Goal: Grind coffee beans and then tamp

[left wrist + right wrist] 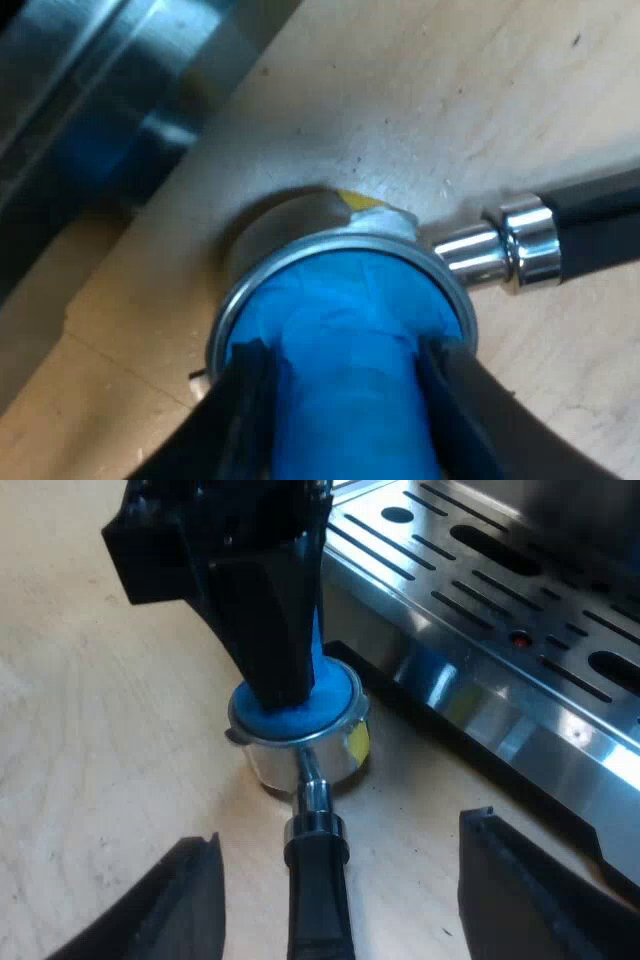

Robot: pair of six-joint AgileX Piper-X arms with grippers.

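Judging by the blue tamper (335,695) sitting down inside the basket of the metal holder (310,755), the grinding looks done and the tamping is under way. The coffee itself is hidden, and what seems left is finishing the press and lifting the tamper out. The left gripper (345,370) is closed on the tamper's stem from directly above. The holder stands on the wooden table (100,730), with the machine (480,600) at about two o'clock from the basket. Its dark handle (318,900) runs off toward six o'clock, between the wide-open, empty fingers of the right gripper (340,832), which touch nothing.
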